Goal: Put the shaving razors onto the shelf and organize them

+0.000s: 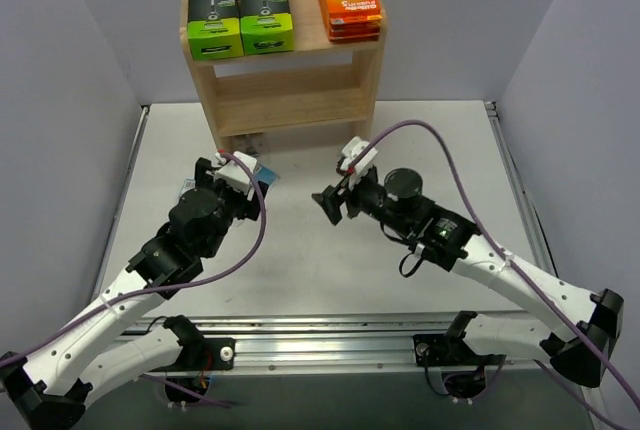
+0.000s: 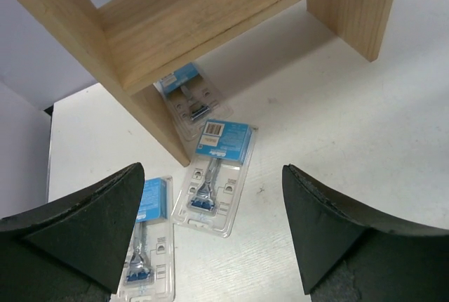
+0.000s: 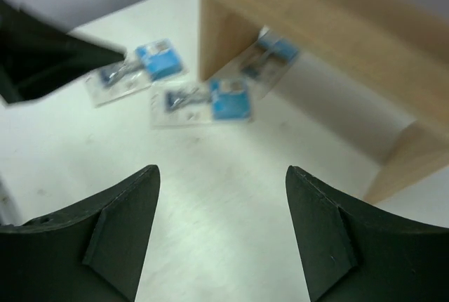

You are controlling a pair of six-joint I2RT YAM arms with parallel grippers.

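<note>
Three clear blister packs with blue cards lie on the white table by the shelf's left leg. One (image 2: 188, 98) sits under the wooden shelf (image 2: 210, 14), one (image 2: 214, 175) lies just in front of the leg, and one (image 2: 149, 239) is partly hidden by my left finger. My left gripper (image 2: 213, 169) hangs open above the middle pack, holding nothing. My right gripper (image 3: 222, 169) is open and empty over bare table, facing the same packs (image 3: 203, 100), which look blurred. On the shelf's top tier (image 1: 300, 45) stand two black-and-lime boxes (image 1: 240, 16) and a stack of orange boxes (image 1: 348, 0).
The shelf's lower tiers (image 1: 290, 100) show nothing on them. The shelf's left leg (image 2: 151, 116) stands between two of the packs. My left gripper's dark fingers (image 3: 42, 49) show at the right wrist view's upper left. Grey walls enclose the table on three sides.
</note>
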